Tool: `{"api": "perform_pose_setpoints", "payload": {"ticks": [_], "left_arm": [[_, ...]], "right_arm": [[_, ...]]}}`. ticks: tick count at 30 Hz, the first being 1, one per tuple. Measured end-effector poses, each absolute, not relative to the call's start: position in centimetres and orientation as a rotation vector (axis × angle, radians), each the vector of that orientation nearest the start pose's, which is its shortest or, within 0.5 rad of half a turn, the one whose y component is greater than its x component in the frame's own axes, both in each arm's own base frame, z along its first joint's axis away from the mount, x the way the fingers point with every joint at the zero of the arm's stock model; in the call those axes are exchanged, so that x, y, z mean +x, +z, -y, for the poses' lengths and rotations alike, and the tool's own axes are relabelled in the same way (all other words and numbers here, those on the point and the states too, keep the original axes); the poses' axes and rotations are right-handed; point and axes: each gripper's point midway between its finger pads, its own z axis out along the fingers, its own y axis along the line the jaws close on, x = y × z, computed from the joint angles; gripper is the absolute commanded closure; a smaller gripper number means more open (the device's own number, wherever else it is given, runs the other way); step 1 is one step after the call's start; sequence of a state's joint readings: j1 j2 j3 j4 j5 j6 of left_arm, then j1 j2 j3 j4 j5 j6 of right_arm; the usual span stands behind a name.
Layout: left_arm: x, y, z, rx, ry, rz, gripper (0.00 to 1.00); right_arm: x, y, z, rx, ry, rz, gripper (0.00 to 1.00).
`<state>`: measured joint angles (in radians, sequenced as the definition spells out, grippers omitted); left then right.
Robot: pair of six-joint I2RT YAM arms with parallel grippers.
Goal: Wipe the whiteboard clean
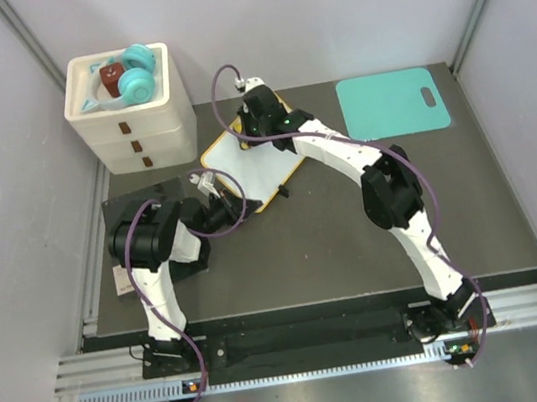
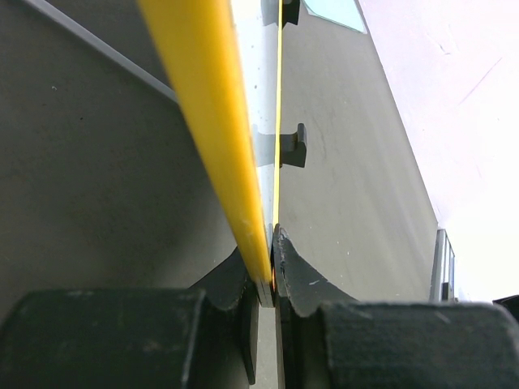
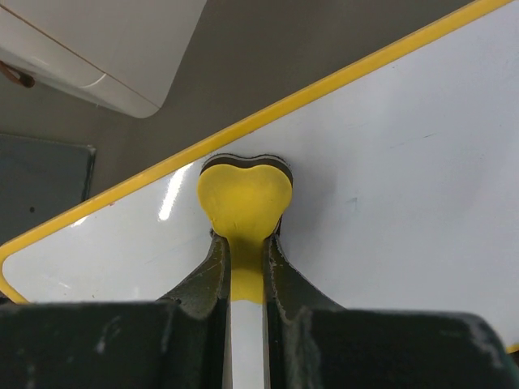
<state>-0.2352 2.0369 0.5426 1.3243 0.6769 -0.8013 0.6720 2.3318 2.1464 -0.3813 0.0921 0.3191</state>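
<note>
Clamping the whiteboard [image 1: 260, 177] at its 6 o'clock rim, left hand [image 2: 266, 259] anchors it; right hand [image 3: 245, 243], gripping yellow eraser [image 3: 243, 198], sits at 12, board lying toward 5.

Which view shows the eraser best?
Right wrist: the yellow heart-shaped eraser sits at the centre, pinched in the right gripper over the whiteboard. Top external partly hides it under that gripper; left wrist shows only the whiteboard's edge.

From above, the right arm [image 1: 343, 154] covers the whiteboard [image 1: 253, 175] at its far corner, and the yellow eraser [image 3: 243, 198] is partly hidden beneath it. Left wrist: whiteboard edge-on, face unreadable, far end cut off up top. Right wrist: whiteboard runs off right and bottom.
</note>
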Motion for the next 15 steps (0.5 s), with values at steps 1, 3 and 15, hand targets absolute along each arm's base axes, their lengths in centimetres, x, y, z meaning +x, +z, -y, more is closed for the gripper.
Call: {"api": "perform_pose_setpoints", "payload": {"ticks": [1, 3, 15], "left_arm": [[36.0, 4.9, 22.3, 0.011, -1.319, -1.901, 1.00], [36.0, 4.9, 22.3, 0.012, -1.320, -1.901, 1.00], [35.9, 5.3, 22.8, 0.051, -1.320, -1.881, 1.00]], "right_arm": [[50.7, 15.0, -39.6, -0.318, 0.481, -2.148, 1.00], [51.2, 14.9, -39.0, -0.290, 0.484, -2.145, 1.00], [56.1, 9.9, -24.9, -0.003, 0.314, -2.237, 1.00]]}}
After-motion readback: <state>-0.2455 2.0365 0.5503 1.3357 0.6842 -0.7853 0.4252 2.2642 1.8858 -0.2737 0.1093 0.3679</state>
